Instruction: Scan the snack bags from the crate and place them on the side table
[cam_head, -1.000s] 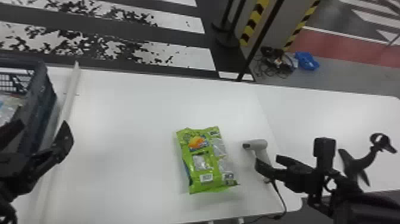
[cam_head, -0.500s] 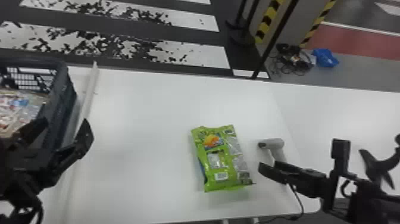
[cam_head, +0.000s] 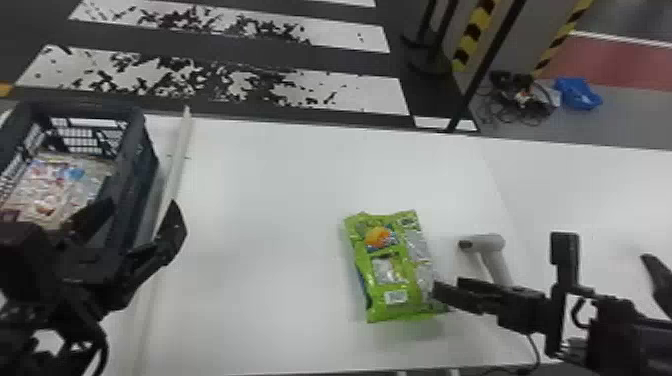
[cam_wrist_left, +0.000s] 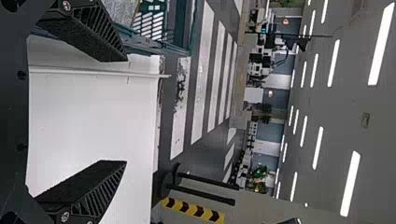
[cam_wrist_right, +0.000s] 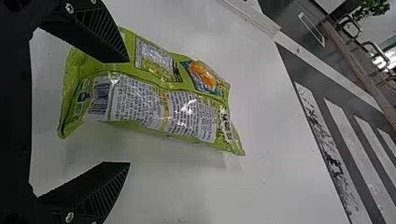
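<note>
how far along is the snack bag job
Not done yet: one green plastic snack bag lies outside the dark plastic crate, on the white table. In hand: nothing; the left pincer and right pincer are open. Probably left: placing that bag, plus the multicoloured packets in the crate. Whether the pale grey handheld scanner has read it, I can't tell.
</note>
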